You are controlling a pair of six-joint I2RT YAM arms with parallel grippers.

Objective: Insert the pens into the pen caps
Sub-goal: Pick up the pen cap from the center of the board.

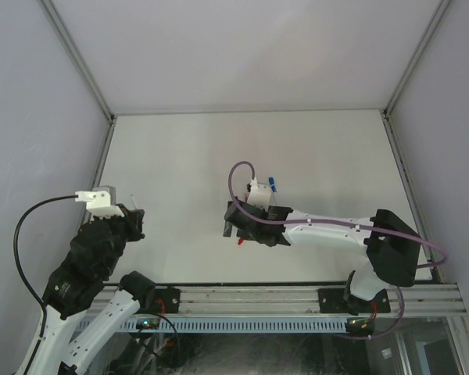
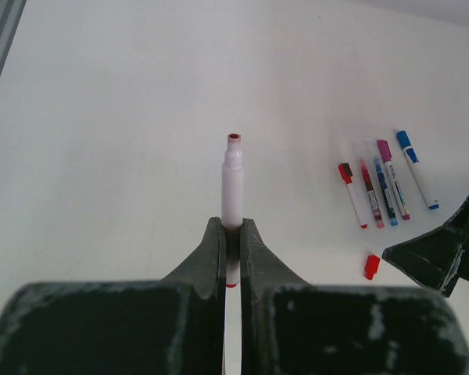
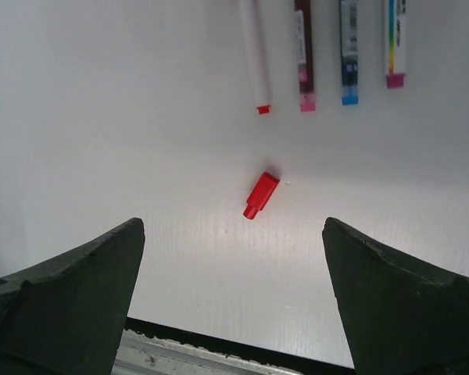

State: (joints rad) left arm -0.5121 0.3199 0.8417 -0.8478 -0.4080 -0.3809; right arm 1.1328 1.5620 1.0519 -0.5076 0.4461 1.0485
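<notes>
My left gripper (image 2: pixel 232 234) is shut on a pen (image 2: pixel 233 180) with a white barrel and a bare red tip that points away from me; it is at the table's left (image 1: pixel 133 223). Several pens (image 2: pixel 385 187) with red, magenta and blue ends lie side by side on the table; their lower ends show in the right wrist view (image 3: pixel 303 55). A loose red pen cap (image 3: pixel 261 194) lies just below them, also seen from the left wrist (image 2: pixel 370 266) and from above (image 1: pixel 240 241). My right gripper (image 3: pixel 233 230) is open wide and empty, hovering just short of the cap (image 1: pixel 234 230).
The white table (image 1: pixel 180 156) is walled on three sides. The metal rail (image 1: pixel 297 301) at the near edge lies a little way in front of the right gripper. The right gripper's finger (image 2: pixel 445 254) shows at the edge of the left wrist view.
</notes>
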